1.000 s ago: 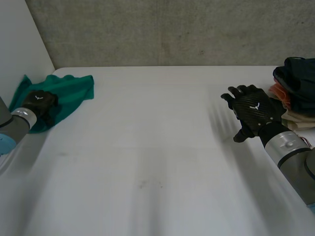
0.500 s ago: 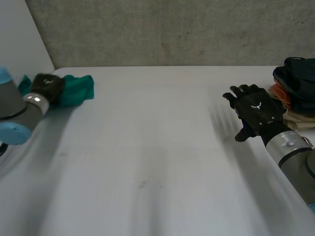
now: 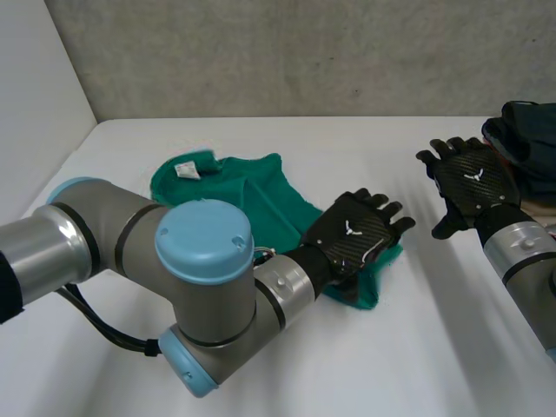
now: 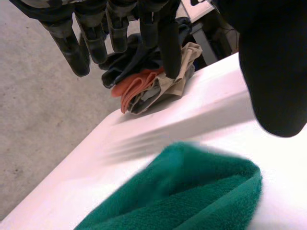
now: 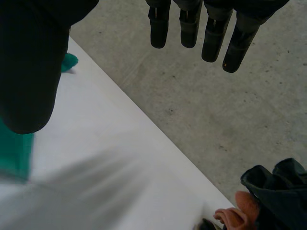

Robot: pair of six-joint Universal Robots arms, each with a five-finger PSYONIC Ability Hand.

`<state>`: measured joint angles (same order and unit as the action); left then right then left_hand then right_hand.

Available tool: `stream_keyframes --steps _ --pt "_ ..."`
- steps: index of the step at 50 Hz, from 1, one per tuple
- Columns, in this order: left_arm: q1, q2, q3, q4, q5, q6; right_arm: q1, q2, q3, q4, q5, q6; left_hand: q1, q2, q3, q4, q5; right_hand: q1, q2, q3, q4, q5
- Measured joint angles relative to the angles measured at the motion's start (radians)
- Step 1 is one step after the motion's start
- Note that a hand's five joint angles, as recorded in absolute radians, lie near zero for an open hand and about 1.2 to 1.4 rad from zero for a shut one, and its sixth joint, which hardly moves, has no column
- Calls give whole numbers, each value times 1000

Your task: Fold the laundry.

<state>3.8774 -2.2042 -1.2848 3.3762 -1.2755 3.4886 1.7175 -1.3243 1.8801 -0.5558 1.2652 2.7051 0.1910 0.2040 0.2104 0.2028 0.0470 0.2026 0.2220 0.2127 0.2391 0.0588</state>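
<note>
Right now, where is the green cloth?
In the head view the green cloth lies near the middle of the table, its right end under the left hand.

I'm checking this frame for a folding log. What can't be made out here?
Green cloth: near edge hidden under the left hand and arm, head view.
Clothes pile: cut off by the head view's edge.
White tag on the cloth: too small to read.
Left wrist view: cloth blurred, so contact with the palm is unclear.

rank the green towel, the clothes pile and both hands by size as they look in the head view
1. green towel, clearly largest.
2. left hand and right hand: about alike, so not ranked.
The clothes pile is cut by the view's edge; its place is unsure.
</note>
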Motion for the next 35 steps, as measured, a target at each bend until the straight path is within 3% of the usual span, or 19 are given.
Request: stream_keyframes --steps 9,14,17,19,24,25,35 --pt "166 78 -34 24 -130 4 -4 0 -17 53 -41 -3 0 0 0 0 0 0 0 0 0 0" --pt "328 109 -53 24 -179 13 -2 1 -65 222 -158 -40 0 0 0 0 0 0 0 0 0 0" --pt "388 100 -47 22 -179 18 0 3 -94 310 -200 -62 8 4 3 5 2 0 0 0 0 0" --pt "478 62 -23 15 -161 39 5 19 -140 443 -229 -90 49 38 29 35 24 0 0 0 0 0" --pt "561 -3 24 5 -119 84 17 55 -183 546 -213 -104 103 83 75 87 71 0 0 0 0 0" --pt "610 -72 79 -4 -80 125 39 93 -204 589 -168 -109 114 100 93 105 87 0 0 0 0 0" --pt "628 -221 197 -32 -18 140 105 150 -176 519 -12 -103 114 106 96 106 88 0 0 0 0 0"
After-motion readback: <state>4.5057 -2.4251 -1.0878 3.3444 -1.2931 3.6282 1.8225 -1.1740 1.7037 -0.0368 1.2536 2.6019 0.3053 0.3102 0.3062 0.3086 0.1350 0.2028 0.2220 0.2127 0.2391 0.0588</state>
